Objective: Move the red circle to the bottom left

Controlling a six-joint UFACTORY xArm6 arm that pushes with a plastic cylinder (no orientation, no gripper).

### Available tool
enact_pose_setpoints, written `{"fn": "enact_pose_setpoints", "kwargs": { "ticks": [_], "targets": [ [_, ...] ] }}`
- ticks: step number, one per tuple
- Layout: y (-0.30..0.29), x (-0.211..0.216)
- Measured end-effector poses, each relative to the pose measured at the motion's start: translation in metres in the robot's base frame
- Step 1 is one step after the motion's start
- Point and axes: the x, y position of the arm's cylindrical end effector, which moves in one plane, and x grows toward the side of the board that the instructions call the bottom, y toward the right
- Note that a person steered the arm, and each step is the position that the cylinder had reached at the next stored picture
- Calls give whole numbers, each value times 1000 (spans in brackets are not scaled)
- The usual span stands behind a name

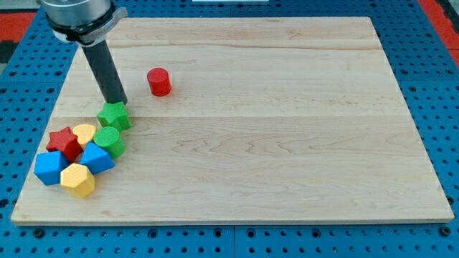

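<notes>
The red circle [159, 82] stands alone on the wooden board [287, 129] at the upper left. My tip [118, 102] is below and to the left of it, a short gap away, touching the top edge of the green star [114, 116]. Below the star lies a cluster at the board's lower left: a green circle [108, 140], a yellow heart [84, 133], a red star [64, 142], a blue block [96, 158], a blue cube [49, 167] and a yellow hexagon [77, 179].
The arm's grey body [75, 18] hangs over the board's top left corner. Blue perforated table [437, 86] surrounds the board on all sides.
</notes>
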Motion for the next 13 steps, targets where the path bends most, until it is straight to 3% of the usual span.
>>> {"fn": "enact_pose_setpoints", "kwargs": {
  "ticks": [1, 2, 3, 4, 5, 6, 9, 11, 13],
  "targets": [
    [2, 22],
    [33, 12],
    [100, 5],
    [122, -46],
    [108, -72],
    [67, -69],
    [18, -6],
    [4, -26],
    [-37, 17]
  ]
}}
